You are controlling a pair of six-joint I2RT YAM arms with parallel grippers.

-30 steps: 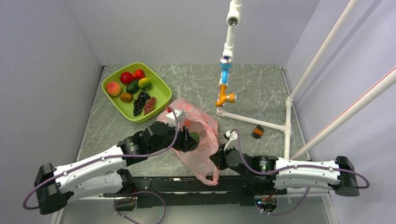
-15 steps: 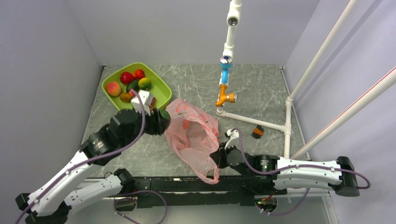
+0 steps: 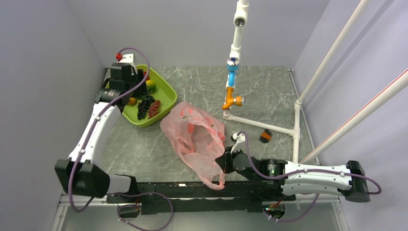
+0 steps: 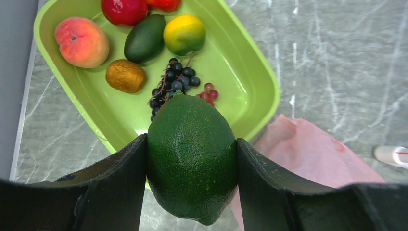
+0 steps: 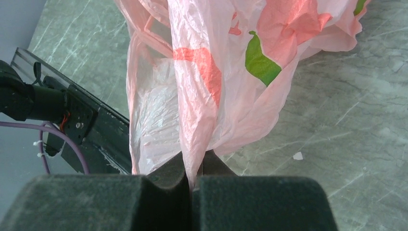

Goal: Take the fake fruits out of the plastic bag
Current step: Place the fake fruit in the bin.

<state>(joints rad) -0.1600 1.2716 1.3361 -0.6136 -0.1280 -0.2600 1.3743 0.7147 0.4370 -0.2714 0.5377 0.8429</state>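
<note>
My left gripper point(image 4: 191, 161) is shut on a dark green lime-shaped fake fruit point(image 4: 191, 154) and holds it above the near rim of the green tray point(image 4: 250, 62); in the top view it point(image 3: 124, 79) hangs over the tray's left side. A brown-orange oval point(image 4: 125, 75) and a small red grape bunch point(image 4: 208, 91) lie in the tray. No plum-like fruit shows. The pink plastic bag point(image 3: 195, 134) lies slumped mid-table. My right gripper point(image 5: 192, 178) is shut on a fold of the bag point(image 5: 216, 62) at its near edge. What the bag holds is hidden.
The tray also holds a peach point(image 4: 82, 42), an avocado point(image 4: 144, 38), a yellow-green fruit point(image 4: 184, 33), a red fruit point(image 4: 124, 9) and dark grapes point(image 4: 168, 84). A white pipe frame point(image 3: 260, 124) with an orange fitting point(image 3: 232, 101) stands behind the bag.
My left arm has swung from the bag's mouth up and left to over the tray, carrying the green fruit. The bag has sagged flatter. The right gripper has kept its hold.
</note>
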